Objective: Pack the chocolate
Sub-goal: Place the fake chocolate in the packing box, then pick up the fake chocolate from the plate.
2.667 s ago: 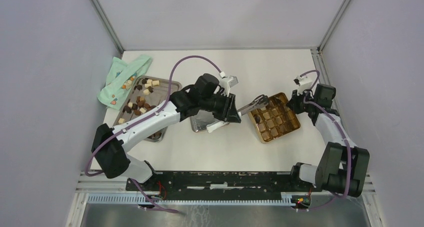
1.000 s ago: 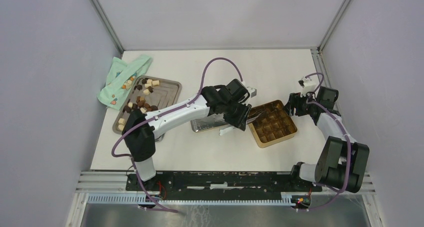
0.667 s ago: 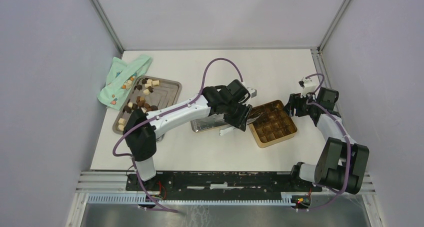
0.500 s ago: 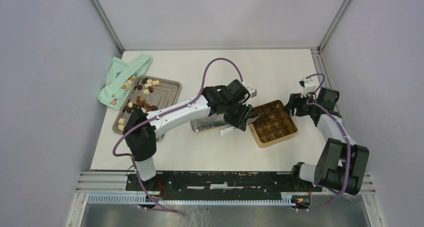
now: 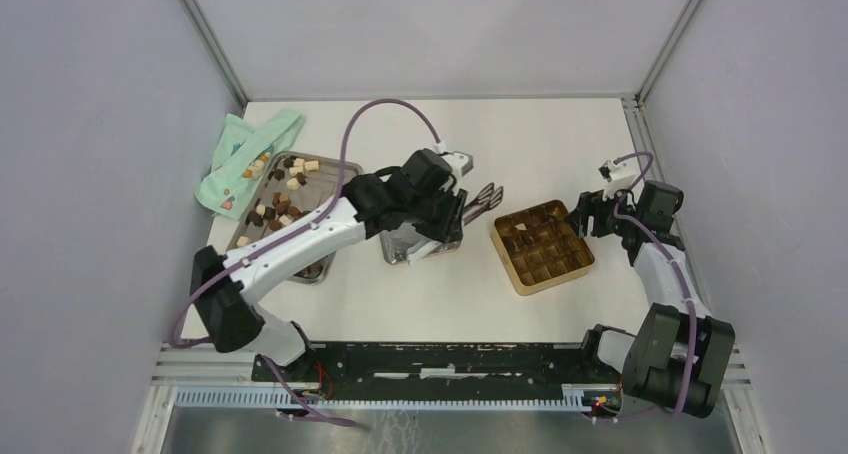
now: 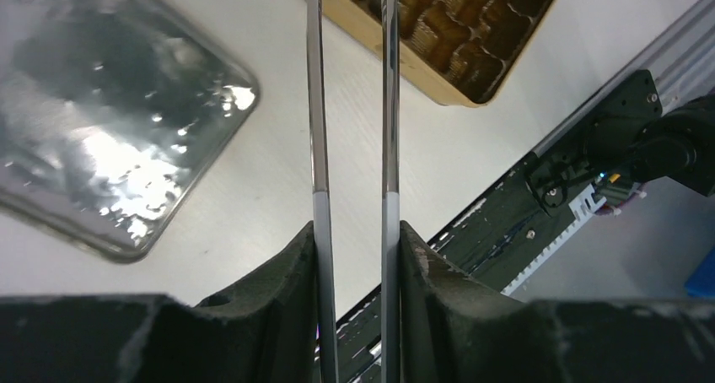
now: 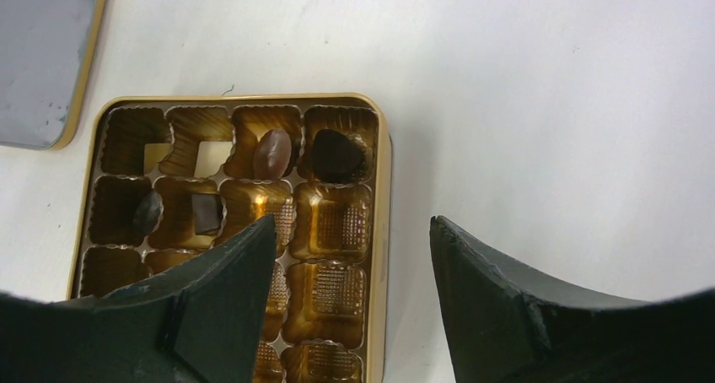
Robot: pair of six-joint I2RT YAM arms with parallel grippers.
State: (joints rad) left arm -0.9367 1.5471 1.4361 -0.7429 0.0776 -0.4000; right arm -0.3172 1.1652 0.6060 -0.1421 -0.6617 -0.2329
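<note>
Left gripper (image 6: 354, 240) clamped on tweezers (image 6: 390, 105), prongs narrowly apart, tips out of the wrist view. Shiny tray (image 6: 101, 121) just left of the prongs, gold tin (image 6: 396, 58) ahead-right. Right gripper (image 7: 352, 223) wide, holding nothing, over the tin's near rows. A few bits of chocolate (image 7: 335, 155) sit in compartments just ahead of its fingers. More lies on a second tray (image 5: 335, 182) well to the left of the left gripper.

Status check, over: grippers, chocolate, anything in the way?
Left gripper shut on tweezers, short of tin. Right gripper open above tin's edge. Few chocolate pieces in tin, most on left tray. Nothing blocking tin.
</note>
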